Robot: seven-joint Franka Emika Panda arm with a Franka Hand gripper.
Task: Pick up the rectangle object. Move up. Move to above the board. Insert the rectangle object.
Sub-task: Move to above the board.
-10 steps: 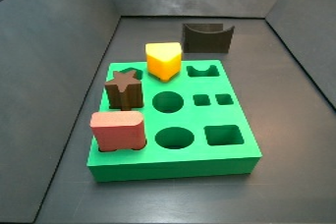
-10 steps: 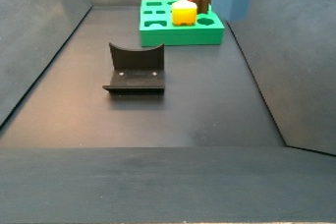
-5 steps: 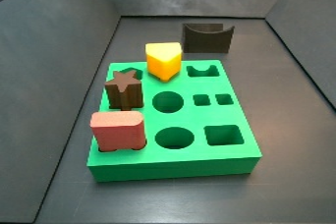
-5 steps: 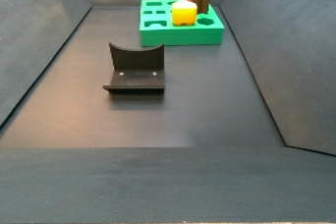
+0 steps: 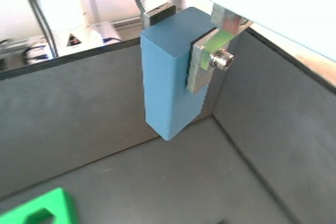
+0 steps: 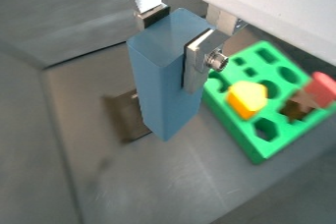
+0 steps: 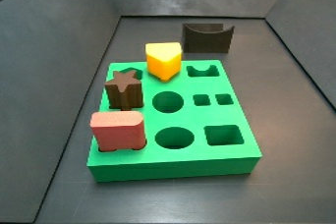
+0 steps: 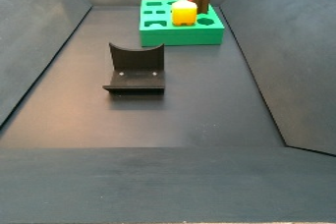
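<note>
The blue block (image 5: 171,76) hung upright, long axis vertical, clamped between the gripper (image 5: 180,49) plates, clear of the floor in both wrist views. A second earlier its blue edge showed at the top of a side view; by now it had risen out of frame, so the lift looked done. The green board (image 6: 269,135) lay ahead, its rectangular slot (image 7: 205,99) open.

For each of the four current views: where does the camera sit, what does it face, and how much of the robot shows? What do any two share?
Wrist view: on the arm, looking down the gripper at the held rectangle object; fingers show.
Wrist view: the same grasp, the board beyond.
Side view: high, near the board; no robot.
Side view: high, far off, past the fixture; no robot.
Shared: both side views show the yellow piece.
</note>
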